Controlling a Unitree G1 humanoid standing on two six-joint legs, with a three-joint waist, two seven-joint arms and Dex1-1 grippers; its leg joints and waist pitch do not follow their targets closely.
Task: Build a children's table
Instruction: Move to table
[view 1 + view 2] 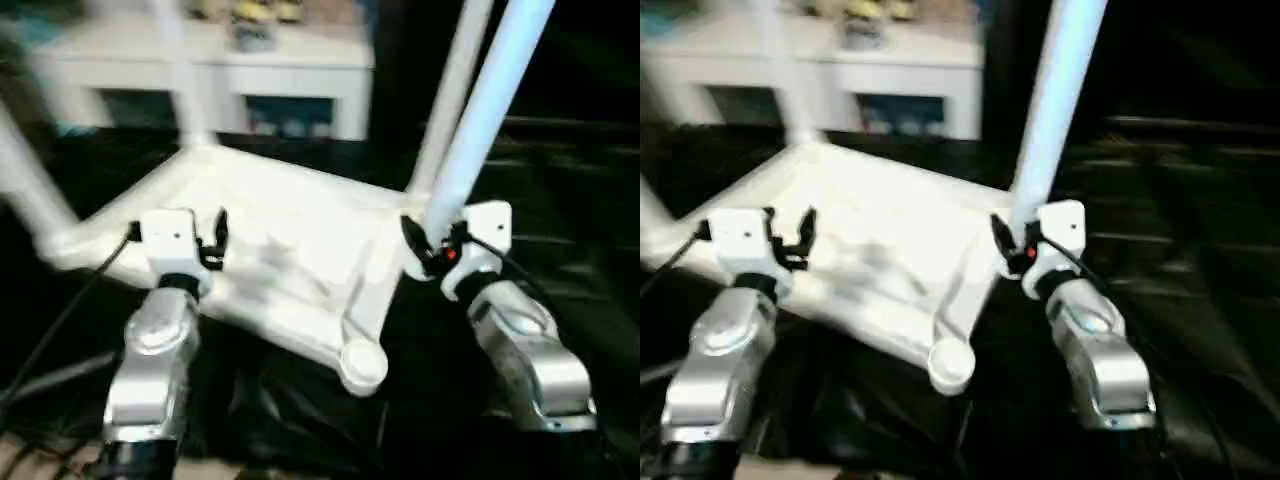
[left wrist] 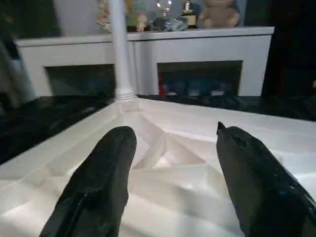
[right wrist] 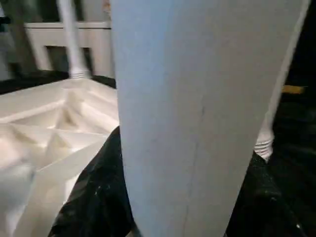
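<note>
The tabletop (image 1: 270,260) is lying underside up across the middle of the head views, on the black cloth (image 1: 300,410). Three legs are standing in its sockets: one at the far corner (image 1: 175,70), one at the left edge (image 1: 25,180), one at the right corner (image 1: 450,100). The near corner socket (image 1: 362,365), at lower centre, is sitting empty.

The right gripper (image 1: 432,245) is clamping the fourth leg (image 1: 490,110), its jaws closed round the lower end of the tube. That leg's long axis is running up and to the right, tilted, towards the upper right of the frame. Its foot is hanging just beside the right corner, while the empty socket is lying below and to the left of the jaws, nearer the camera. The coming move likely turns on that offset, and the right arm is the nearer one.

The left gripper (image 1: 215,240) is hovering over the tabletop's left part, jaws apart, gripping nothing.

The left wrist view is showing its two fingers (image 2: 98,187) spread above the ribs (image 2: 163,153), with a clear gap between. The right wrist view is showing the tube pressed between the black fingers (image 3: 94,197), and the fitted leg's threaded base (image 3: 264,145) behind it.
</note>
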